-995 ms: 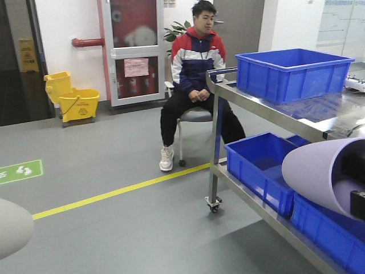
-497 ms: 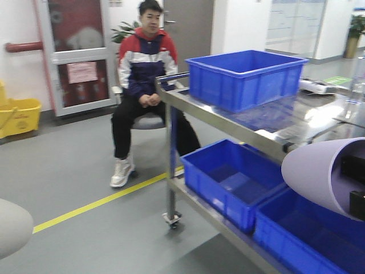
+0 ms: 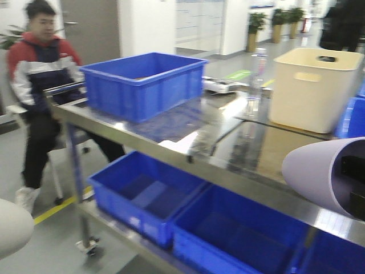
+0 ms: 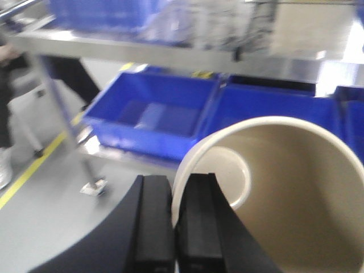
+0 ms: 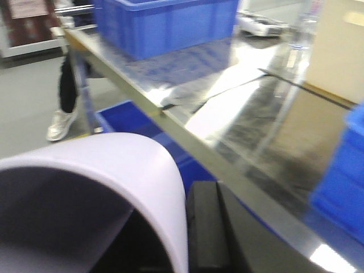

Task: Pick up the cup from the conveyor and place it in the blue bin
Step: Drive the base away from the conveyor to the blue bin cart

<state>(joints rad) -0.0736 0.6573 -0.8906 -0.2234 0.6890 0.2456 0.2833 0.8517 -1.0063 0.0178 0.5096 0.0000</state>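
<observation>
While both arms hang short of the steel cart, each already carries a cup. The left gripper (image 4: 173, 227) has its 2 black fingers (image 4: 153, 222) pinched onto the rim wall of a cream paper cup (image 4: 284, 193), 1 finger inside the mouth and 1 outside. The right gripper (image 5: 170, 239) holds a pale lavender paper cup (image 5: 102, 176) at its rim in what looks like the same way; only 1 finger (image 5: 205, 227) shows, so the exact width of the grip cannot be read.

Handling, as a judgement: thin-walled, very light, easily crushed; a rim pinch is adequate, but the cup can pivot or slip if swung fast. Keep the squeeze modest.

The large deep bright blue plastic tub (image 3: 142, 85) sits at the left end of the stainless steel cart top (image 3: 268, 154), near its front edge, mouth open and unobstructed. A cream plastic tub with handle cutouts (image 3: 311, 91) stands at the right rear, well apart, with a clear bottle (image 3: 255, 85) between the 2. Smaller blue shelf bins (image 3: 142, 194) lie on the lower shelf. A seated person (image 3: 34, 85) is just beyond the cart's left corner.

Room: approach from above the front edge; clear the thick rim first. The conveyor is not in view.
</observation>
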